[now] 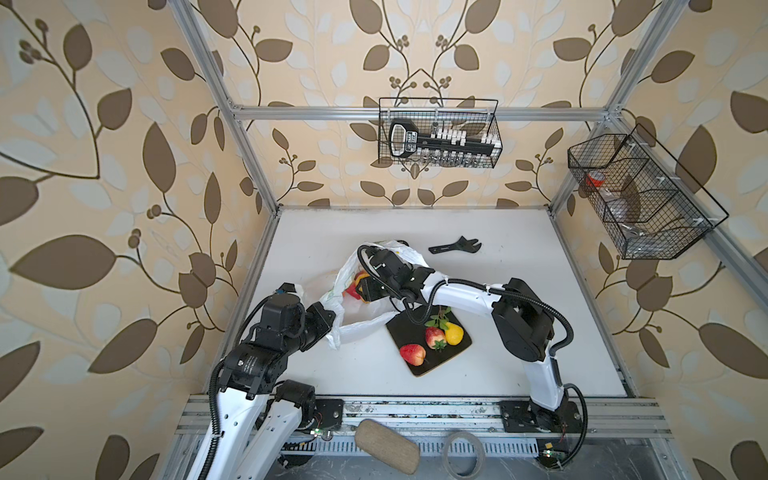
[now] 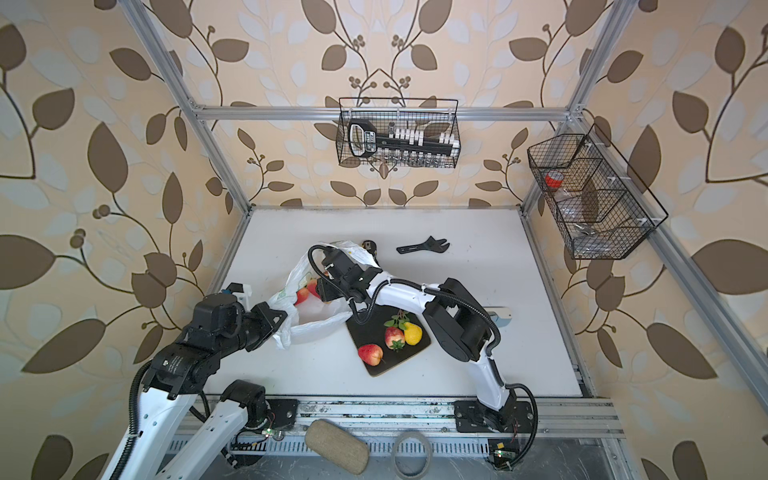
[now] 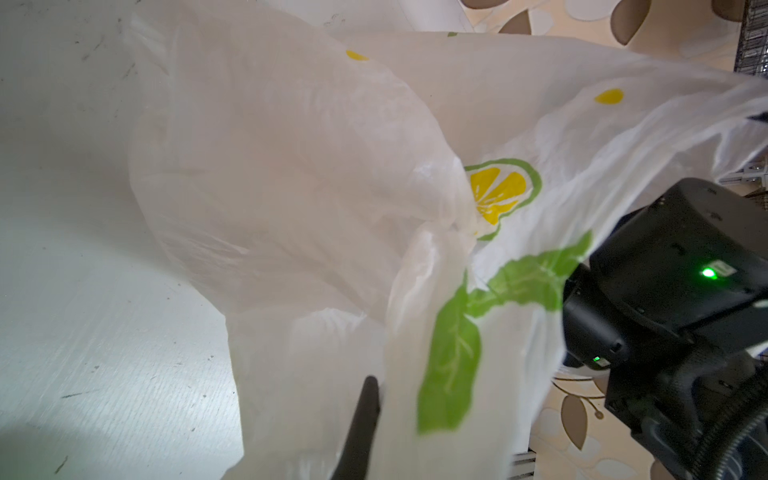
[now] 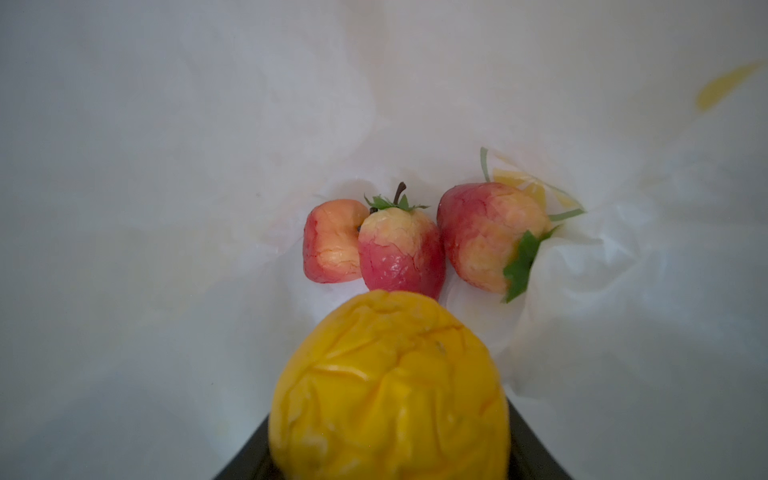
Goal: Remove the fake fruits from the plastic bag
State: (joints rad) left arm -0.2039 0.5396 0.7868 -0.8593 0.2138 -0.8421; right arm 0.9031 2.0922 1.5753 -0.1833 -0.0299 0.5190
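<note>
Jaws of the right gripper are inside the plastic bag, closed on a wrinkled yellow-orange fruit that fills the gap between them in the right wrist view. Just beyond it, on the bag's floor, lie three more fake fruits: a red apple-like one touching a strawberry, and a second strawberry just beside them. The left gripper is clamped on a bunched part of the bag's rim and holds the mouth up and open, toward the left edge of the table. Outside the bag, a black tray lies between the table's middle and its front edge. It carries a red fruit, a third strawberry and a yellow fruit. By this count the task looks roughly half done: three fruits are out, one is in hand but not yet lifted clear, and three are left to fetch.
</note>
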